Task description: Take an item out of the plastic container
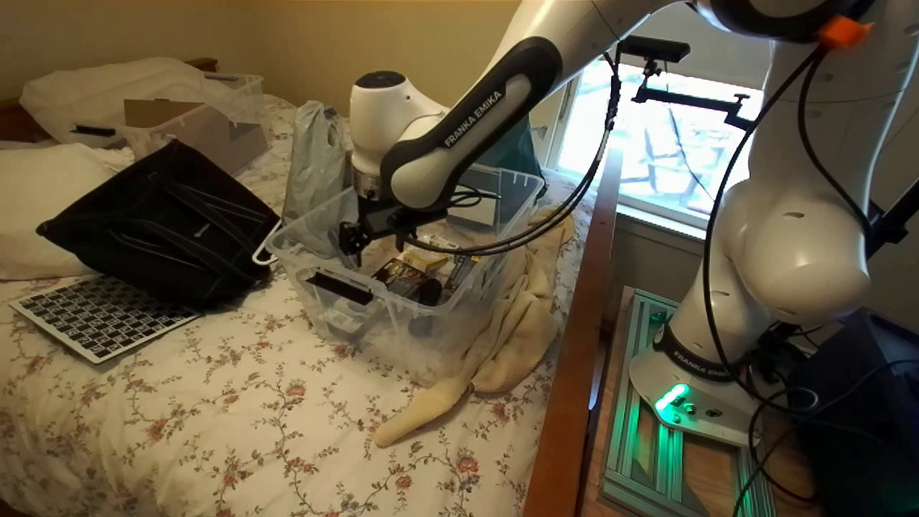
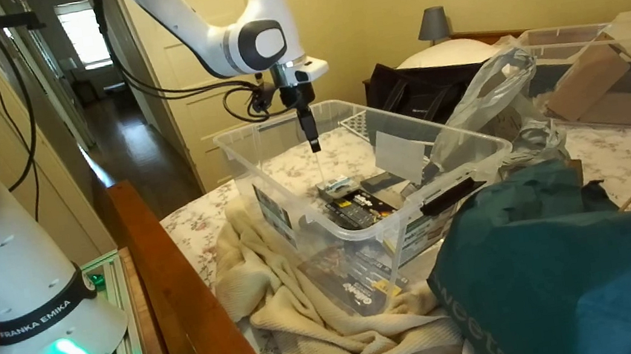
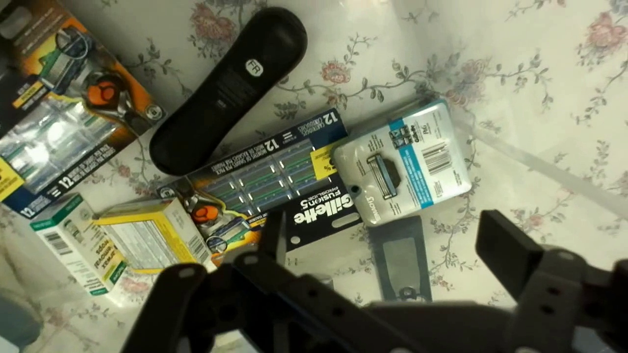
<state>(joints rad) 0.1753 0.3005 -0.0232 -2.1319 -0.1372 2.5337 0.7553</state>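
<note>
Gripper [image 3: 382, 238] hangs wide, empty, over the clear plastic container [image 2: 359, 234], right of the bed rail [image 2: 195, 302] in an exterior view. Aiming seems in hand; next, probably lower onto the white-and-blue Gillette pack [image 3: 405, 164].

I've got the container [image 1: 398, 316] on the bed [image 1: 309, 452], nr the edge rail [image 1: 574, 359], blanket [image 1: 513, 337] betw. Arm base [image 1: 700, 388] is off-bed past the rail. In an exterior view: cloth bag [image 1: 165, 230] lies L of container, covering 1 corner of flat board [image 1: 93, 319]; carrier bag [image 1: 314, 165] by container's side away from rail; 2nd tub [image 1: 251, 100] farther back, carton [image 1: 161, 113] in it. In an exterior view: tote [image 2: 545, 256] at lower R, in front of container. My end effector [image 2: 315, 148] is over container. Inside, per wrist view: small pack [image 3: 402, 162] overlaps R end of long pack [image 3: 265, 181]; oblong [image 3: 228, 93] nr its top edge; 2nd long pack [image 3: 73, 108] farther L; two sm. boxes [image 3: 152, 238] below that.
</note>
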